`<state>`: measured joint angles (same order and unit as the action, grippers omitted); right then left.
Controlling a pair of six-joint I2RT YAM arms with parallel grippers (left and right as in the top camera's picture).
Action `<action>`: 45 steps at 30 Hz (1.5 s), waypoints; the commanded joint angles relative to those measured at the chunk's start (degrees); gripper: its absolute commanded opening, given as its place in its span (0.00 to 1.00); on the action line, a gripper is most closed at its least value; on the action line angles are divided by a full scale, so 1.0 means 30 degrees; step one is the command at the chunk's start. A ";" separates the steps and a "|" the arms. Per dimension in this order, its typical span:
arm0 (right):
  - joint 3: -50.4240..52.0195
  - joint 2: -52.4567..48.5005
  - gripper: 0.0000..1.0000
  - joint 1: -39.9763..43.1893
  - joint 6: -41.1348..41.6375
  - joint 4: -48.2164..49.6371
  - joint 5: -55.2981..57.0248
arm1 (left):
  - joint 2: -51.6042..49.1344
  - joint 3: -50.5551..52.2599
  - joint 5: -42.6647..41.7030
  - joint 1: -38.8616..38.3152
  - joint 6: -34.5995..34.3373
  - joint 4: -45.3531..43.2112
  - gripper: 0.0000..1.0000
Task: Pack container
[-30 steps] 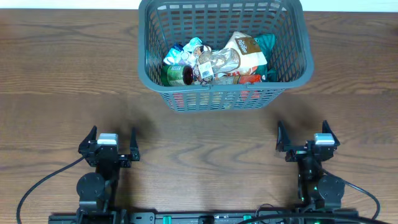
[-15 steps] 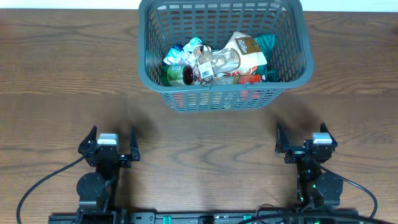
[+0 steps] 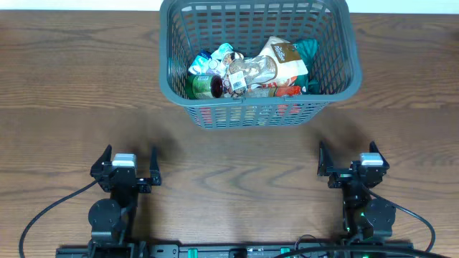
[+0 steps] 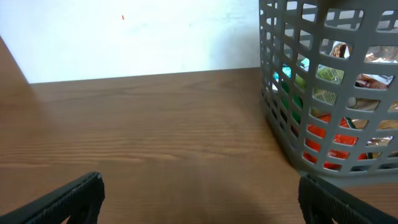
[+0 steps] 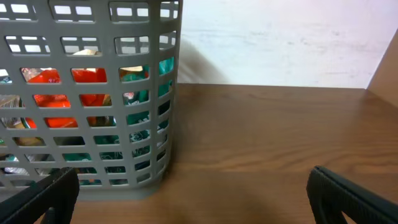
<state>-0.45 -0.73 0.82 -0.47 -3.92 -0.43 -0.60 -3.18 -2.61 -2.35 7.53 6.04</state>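
Note:
The container, a dark grey lattice-sided basket (image 3: 337,79), stands at the far middle of the table. It holds several packets (image 3: 283,64) and a small green-labelled jar (image 3: 204,86). It shows at the right of the left wrist view (image 4: 292,143) and the left of the right wrist view (image 5: 168,93). My left gripper (image 3: 130,163) is open and empty near the front left. My right gripper (image 3: 348,159) is open and empty near the front right. Both are well short of the basket.
The wooden table (image 3: 72,86) stretches to both sides of the basket. A white wall (image 4: 137,37) stands behind the table. Cables (image 3: 43,215) trail from the arm bases at the front edge.
The right gripper shifted very slightly; nothing else has moved.

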 commanded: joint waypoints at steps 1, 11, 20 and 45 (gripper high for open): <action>0.0044 0.0080 0.99 -0.0175 0.0277 -0.0087 0.0080 | 0.0124 0.0539 0.0022 -0.0007 0.0124 0.0168 0.99; 0.0044 0.0080 0.99 -0.0175 0.0277 -0.0080 0.0080 | 0.0124 0.0539 0.0022 -0.0007 0.0124 0.0168 0.99; 0.0044 0.0080 0.99 -0.0175 0.0277 -0.0080 0.0080 | 0.0124 0.0539 0.0022 -0.0007 0.0124 0.0168 0.99; 0.0044 0.0080 0.99 -0.0175 0.0277 -0.0080 0.0073 | 0.0124 0.0539 0.0022 -0.0007 0.0124 0.0168 0.99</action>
<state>-0.45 -0.73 0.82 -0.43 -3.92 -0.43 -0.60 -3.18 -2.63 -2.35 7.55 6.04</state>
